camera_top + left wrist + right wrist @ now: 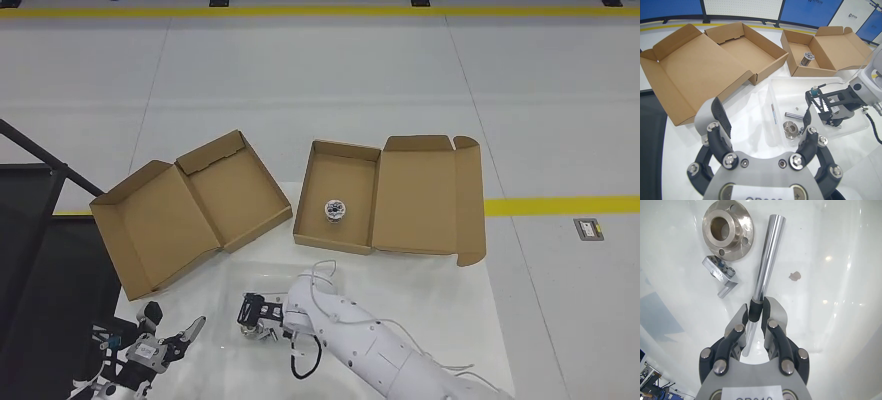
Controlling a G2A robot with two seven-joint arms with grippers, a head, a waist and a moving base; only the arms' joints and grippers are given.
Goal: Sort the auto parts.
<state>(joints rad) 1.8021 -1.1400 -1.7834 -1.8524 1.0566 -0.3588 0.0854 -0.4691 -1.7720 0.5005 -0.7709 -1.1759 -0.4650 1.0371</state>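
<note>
Closes around the steel rod (770, 256) with the right end effector (758, 306), low inside the clear tray (772, 89) on the table (450, 300), alongside a flanged hub (728, 230) and a small screwed bracket (719, 271), both clear of the rod. Holds the left end effector (762, 108) spread and empty beside the tray. Reveals, from the top and left wrist views, two open cardboard boxes beyond the tray, the left box (190, 215) bare, the right box (345, 195) containing an upright cylindrical part (335, 209).

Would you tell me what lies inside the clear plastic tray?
Inside the clear tray lie a flanged ring, a small bracket with screws, a tiny scrap, and a steel rod, which the right gripper is closing around. The gripper covers the tray floor beneath it.
</note>
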